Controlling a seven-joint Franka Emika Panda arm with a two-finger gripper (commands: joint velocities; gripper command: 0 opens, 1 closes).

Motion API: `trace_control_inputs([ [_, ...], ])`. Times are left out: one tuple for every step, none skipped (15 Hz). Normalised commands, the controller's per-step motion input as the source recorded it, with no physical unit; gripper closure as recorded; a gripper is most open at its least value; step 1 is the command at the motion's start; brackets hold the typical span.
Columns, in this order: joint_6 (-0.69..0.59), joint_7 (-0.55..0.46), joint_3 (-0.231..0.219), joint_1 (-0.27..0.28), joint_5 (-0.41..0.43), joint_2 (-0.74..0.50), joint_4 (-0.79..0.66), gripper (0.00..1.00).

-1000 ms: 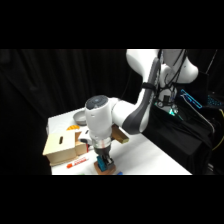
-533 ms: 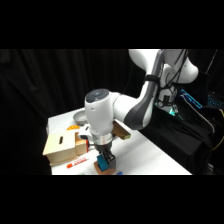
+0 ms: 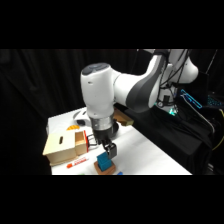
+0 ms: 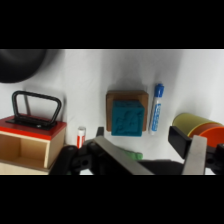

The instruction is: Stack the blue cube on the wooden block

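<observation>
The blue cube [image 4: 127, 118] rests on top of the wooden block [image 4: 127, 95], whose brown rim shows around it. In the side view the blue cube [image 3: 104, 160] sits on the wooden block [image 3: 106, 169] near the table's front edge. My gripper [image 4: 157, 155] hangs above the stack, open, with both fingers clear of the cube and nothing between them. From the side, the gripper [image 3: 108, 148] is just above and behind the cube.
A blue marker [image 4: 156, 107] lies right beside the block. A yellow-and-orange roll [image 4: 192, 125] sits further right. A pale wooden box [image 4: 31, 137] with a red drawer front and black handle stands left, also wooden box [image 3: 62, 147]. A black bowl [image 4: 20, 65] is at the upper left.
The gripper has lifted up off the stack, leaving the blue cube sitting on the wooden block.
</observation>
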Motion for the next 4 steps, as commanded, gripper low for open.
trace_control_inputs([
  [-0.26,-0.17,0.072,-0.056,0.161,-0.34,-0.09,0.0],
  [-0.25,-0.19,0.079,-0.076,0.188,-0.31,-0.07,0.0],
  [-0.25,-0.26,0.1,-0.102,0.239,-0.27,-0.05,0.0],
  [-0.27,-0.35,0.137,-0.143,0.337,-0.23,-0.03,0.0],
])
